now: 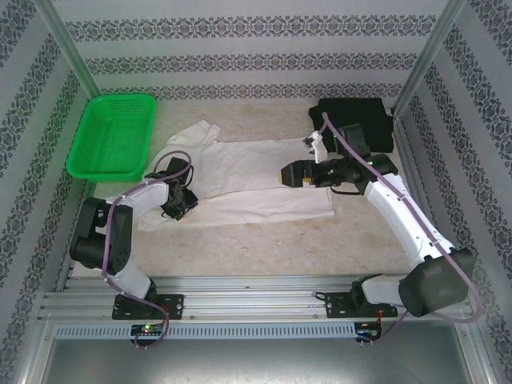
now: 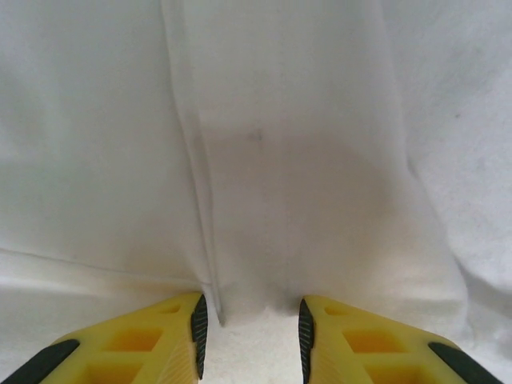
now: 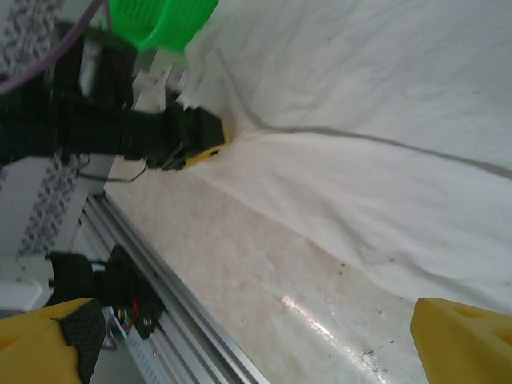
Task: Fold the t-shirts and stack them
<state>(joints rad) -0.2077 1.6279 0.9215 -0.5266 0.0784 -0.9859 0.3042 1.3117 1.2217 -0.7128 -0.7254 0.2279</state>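
The white t-shirt lies spread out across the middle of the table, one sleeve reaching toward the back left. A black t-shirt sits folded at the back right. My left gripper is low at the white shirt's left edge. In the left wrist view its yellow fingers stand partly apart, with the white shirt's hem just reaching in between the tips of the left gripper. My right gripper hovers over the shirt's right half, open wide with nothing between its fingers.
A green mesh basket stands at the back left. Metal posts and patterned walls close in the table's sides. Bare tabletop runs between the shirt's near edge and the aluminium rail at the front.
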